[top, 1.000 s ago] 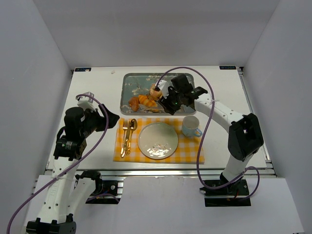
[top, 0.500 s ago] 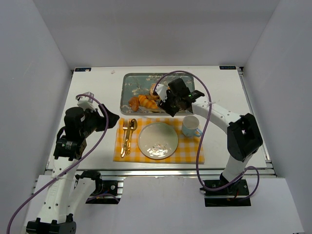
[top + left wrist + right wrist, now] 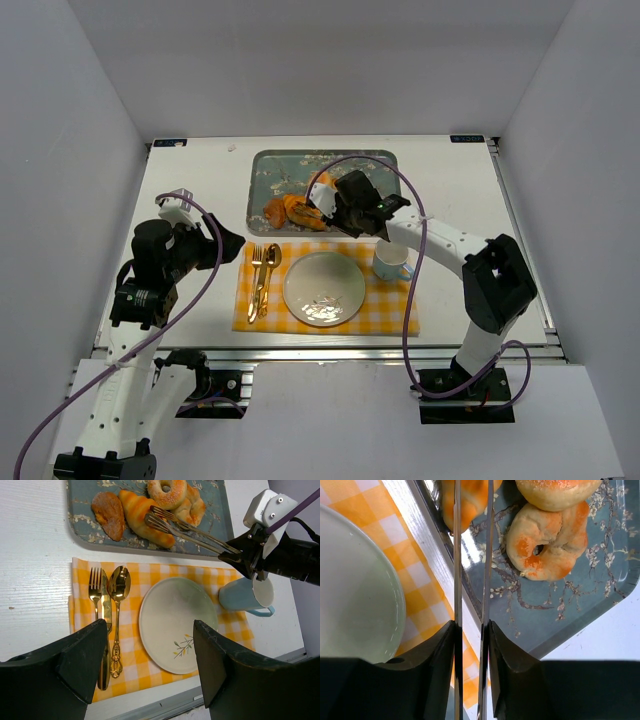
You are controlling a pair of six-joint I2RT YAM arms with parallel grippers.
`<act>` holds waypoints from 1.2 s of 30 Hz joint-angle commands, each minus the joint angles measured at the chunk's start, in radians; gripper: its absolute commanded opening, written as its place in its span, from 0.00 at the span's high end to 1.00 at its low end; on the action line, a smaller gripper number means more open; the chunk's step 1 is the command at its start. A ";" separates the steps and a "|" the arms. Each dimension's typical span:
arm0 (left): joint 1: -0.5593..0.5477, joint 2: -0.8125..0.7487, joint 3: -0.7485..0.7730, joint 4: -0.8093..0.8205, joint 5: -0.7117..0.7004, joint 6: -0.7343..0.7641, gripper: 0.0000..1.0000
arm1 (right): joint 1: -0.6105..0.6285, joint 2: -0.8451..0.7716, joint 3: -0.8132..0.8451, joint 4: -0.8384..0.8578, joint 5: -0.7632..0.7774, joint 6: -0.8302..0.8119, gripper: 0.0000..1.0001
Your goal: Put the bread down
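The bread, a golden-orange ridged croissant point(image 3: 142, 517), lies on the blue flowered tray point(image 3: 75, 510), also in the top view point(image 3: 297, 210) and at the top edge of the right wrist view point(image 3: 467, 495). My right gripper point(image 3: 338, 205) point(image 3: 471, 630) is shut on metal tongs point(image 3: 190, 527) point(image 3: 456, 555). The tongs' forked tips lie at the croissant's middle, one above the other. My left gripper point(image 3: 218, 242) point(image 3: 150, 627) is open and empty, held high to the left of the plate.
Two glazed ring donuts point(image 3: 170, 490) point(image 3: 545, 550) and a dark-brown pastry point(image 3: 107, 512) share the tray. A white plate point(image 3: 175, 615), gold fork point(image 3: 95, 587), gold spoon point(image 3: 119, 585) and a knife lie on the yellow checked cloth point(image 3: 390, 310). A light-blue cup point(image 3: 242, 595) stands right of the plate.
My right arm has turned and dipped a little, keeping the tongs' tips at the pastries. The left arm has not moved.
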 commanded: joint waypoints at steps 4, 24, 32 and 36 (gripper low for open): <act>0.004 -0.009 -0.002 0.004 -0.006 0.012 0.21 | 0.012 -0.035 -0.001 0.029 0.042 -0.033 0.78; 0.004 -0.018 0.010 -0.010 -0.006 0.011 0.21 | -0.043 -0.224 0.036 -0.088 -0.225 0.112 0.96; 0.004 -0.023 0.016 -0.017 -0.015 0.007 0.21 | -0.043 -0.400 -0.115 -0.232 -0.395 0.081 1.00; 0.004 -0.015 0.019 -0.010 -0.012 0.006 0.21 | -0.043 -0.483 -0.203 -0.284 -0.431 0.018 1.00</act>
